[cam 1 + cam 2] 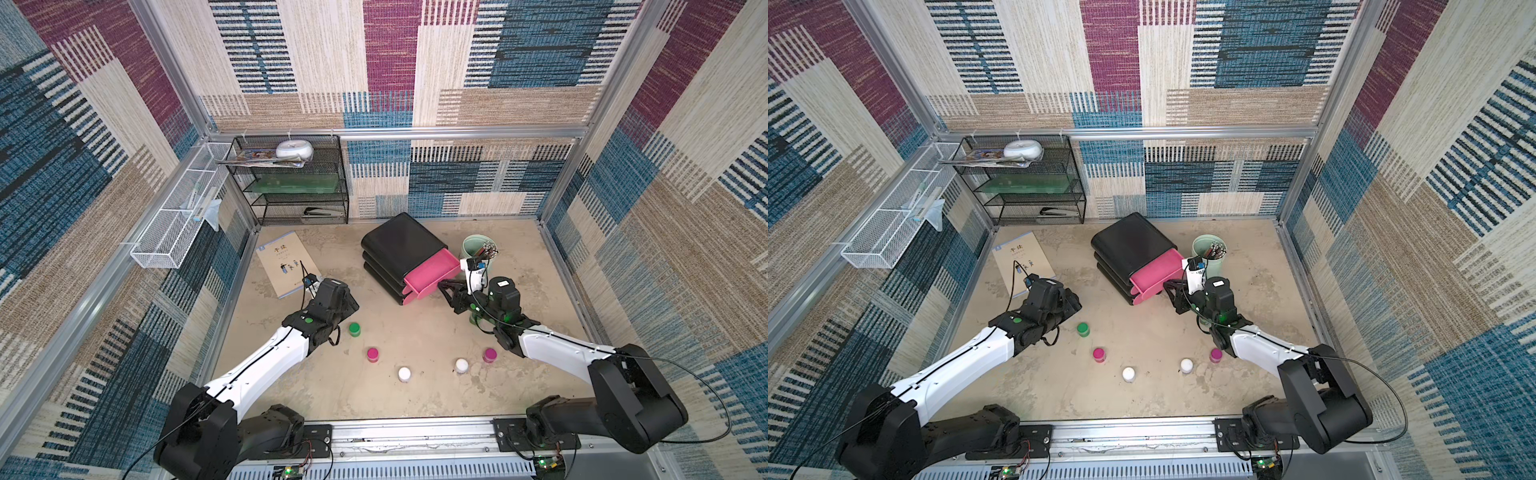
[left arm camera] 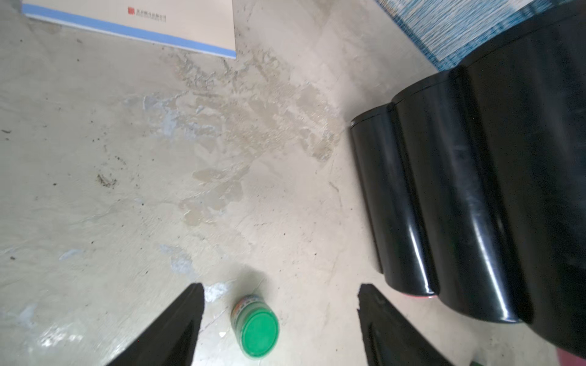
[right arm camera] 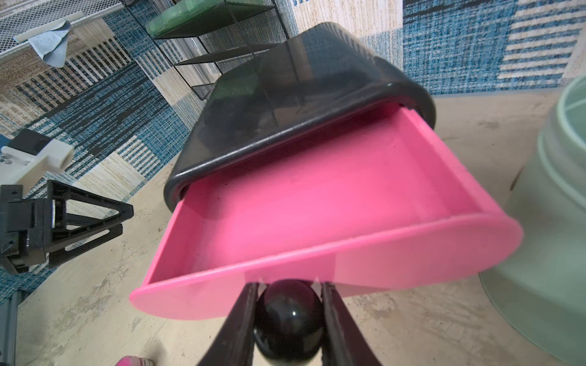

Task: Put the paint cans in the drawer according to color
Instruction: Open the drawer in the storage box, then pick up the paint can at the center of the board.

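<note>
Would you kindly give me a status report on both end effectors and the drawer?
Right end effector shut on knob; top drawer open, empty. Left end effector open by green paint can, no grip. Mint cup close beside drawer.

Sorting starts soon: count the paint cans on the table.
5: green can beside left gripper; magenta can and white can mid-table; second white can and second magenta can by right arm. Another may hide under it.
</note>
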Tool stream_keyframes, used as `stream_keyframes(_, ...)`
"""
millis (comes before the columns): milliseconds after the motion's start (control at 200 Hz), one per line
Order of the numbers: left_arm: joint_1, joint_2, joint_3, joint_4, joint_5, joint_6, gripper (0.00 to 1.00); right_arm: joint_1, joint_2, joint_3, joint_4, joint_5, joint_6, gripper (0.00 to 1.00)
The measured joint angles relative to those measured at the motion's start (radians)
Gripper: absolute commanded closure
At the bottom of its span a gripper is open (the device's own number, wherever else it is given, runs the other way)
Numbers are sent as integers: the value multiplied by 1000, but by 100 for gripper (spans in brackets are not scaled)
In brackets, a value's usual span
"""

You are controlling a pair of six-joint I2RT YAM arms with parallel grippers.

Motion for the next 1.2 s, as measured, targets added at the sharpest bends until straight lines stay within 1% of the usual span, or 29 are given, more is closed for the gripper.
stream_keyframes(35, 1, 12, 7, -16, 3, 0, 21, 0, -10, -8, -2, 8, 0, 59)
stream_keyframes(65, 2, 23, 13, -29, 9, 0, 21, 0, -18, -14, -2, 13, 0, 49)
stream_keyframes(110, 3, 38, 23, -46, 26, -3, 21, 0, -29, -20, -8, 23, 1, 40)
stream_keyframes(215, 5, 76, 41, -77, 55, -3, 21, 0, -56, -21, -35, 40, 0, 26)
stream_keyframes(301, 5, 107, 59, -97, 80, -3, 20, 0, -97, -19, -59, 47, -2, 20)
stream_keyframes(441, 5, 135, 77, -122, 112, 2, 20, 0, -193, -18, -128, 71, -8, 18)
stream_keyframes(486, 5, 143, 81, -126, 131, 2, 22, 0, -233, -21, -159, 78, -10, 19)
stream_keyframes(531, 5, 153, 87, -132, 142, 4, 27, 0, -277, -30, -189, 87, -7, 19)
stream_keyframes(606, 2, 180, 107, -155, 161, 5, 28, 0, -359, -58, -244, 114, 12, 20)
stream_keyframes(826, -14, 269, 167, -212, 191, 17, 28, 0, -663, -191, -416, 274, 136, 21)
stream_keyframes(947, -27, 317, 197, -232, 210, 32, 31, 0, -799, -237, -479, 356, 199, 23)
stream_keyframes(1047, -34, 360, 224, -249, 214, 51, 36, 0, -852, -248, -519, 399, 235, 24)
stream_keyframes(1117, -38, 389, 238, -265, 218, 59, 40, 0, -861, -248, -539, 417, 247, 24)
stream_keyframes(1202, -41, 412, 254, -288, 231, 69, 42, 0, -857, -243, -566, 427, 259, 25)
